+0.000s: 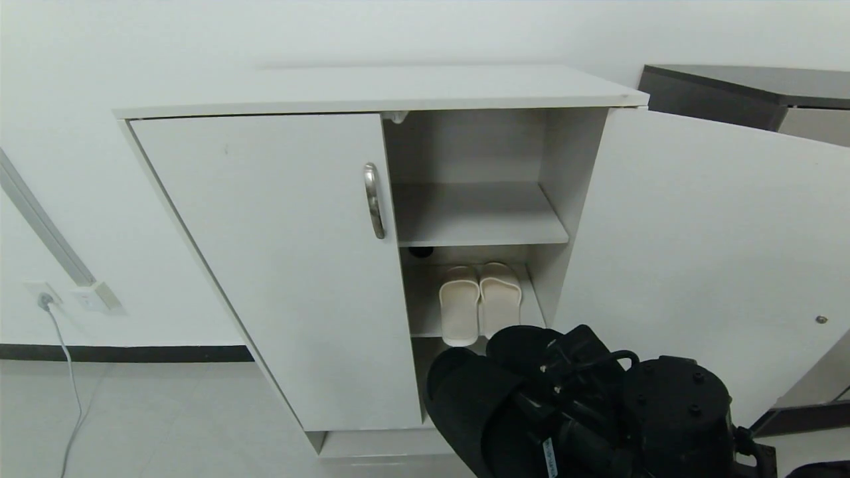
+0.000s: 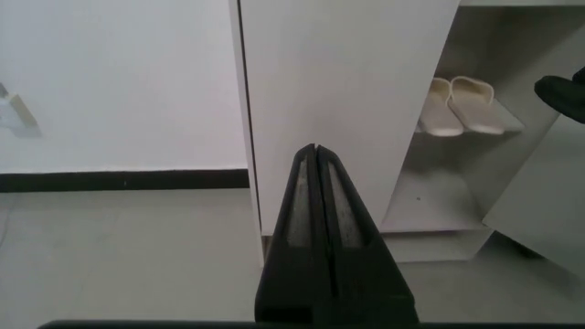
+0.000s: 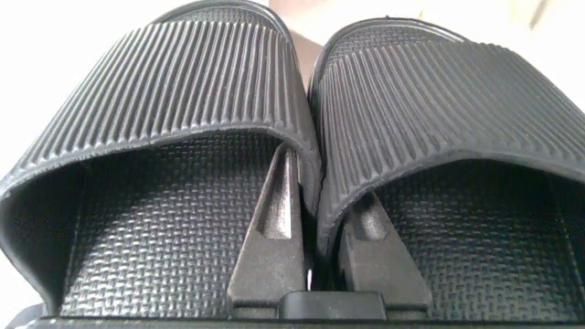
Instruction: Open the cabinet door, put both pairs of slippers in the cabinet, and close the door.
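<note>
wall (image 1: 99,53) white | black baseboard (image 1: 133,352) at its foot | floor (image 1: 166,411) pale grey | socket (image 1: 41,295) low on wall, grey cable (image 1: 72,392) plugged in | dark-topped unit (image 1: 750,83) far right

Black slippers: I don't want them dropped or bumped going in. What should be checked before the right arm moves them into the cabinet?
1. Right door open wide: ok.
2. Right gripper shut on the touching side walls of both black slippers: ok.
3. Grip firm enough to carry: cannot tell.
4. White slippers already on the middle shelf: ok.
5. Bare room on the top shelf and the bottom shelf: ok.
6. Left gripper shut, empty, off by the closed left door: ok.
</note>
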